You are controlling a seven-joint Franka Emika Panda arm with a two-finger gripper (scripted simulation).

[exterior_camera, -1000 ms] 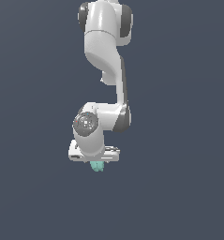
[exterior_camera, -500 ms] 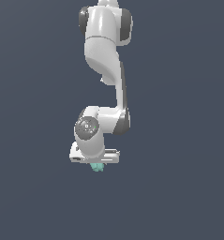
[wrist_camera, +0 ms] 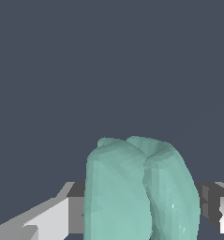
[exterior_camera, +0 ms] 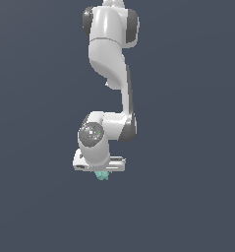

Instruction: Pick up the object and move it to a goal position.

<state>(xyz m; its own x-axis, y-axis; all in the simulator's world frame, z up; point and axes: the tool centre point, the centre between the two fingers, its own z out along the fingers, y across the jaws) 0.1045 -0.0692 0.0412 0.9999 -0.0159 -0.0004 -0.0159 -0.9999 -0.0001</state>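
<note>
End effector (exterior_camera: 103, 172) is closed on the object (exterior_camera: 102, 175) — teal lump pinched between the fingers (wrist_camera: 52, 218), poking out just below them — so hold clamp force steady and carry slowly to goal.

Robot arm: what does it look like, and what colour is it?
The arm is glossy white, built from fat rounded tube-like segments with dark grey bands at the joints and a round grey cap on the lower joint. The gripper sits under a flat white block; its fingers look boxy, white and grey. No cables show.
</note>
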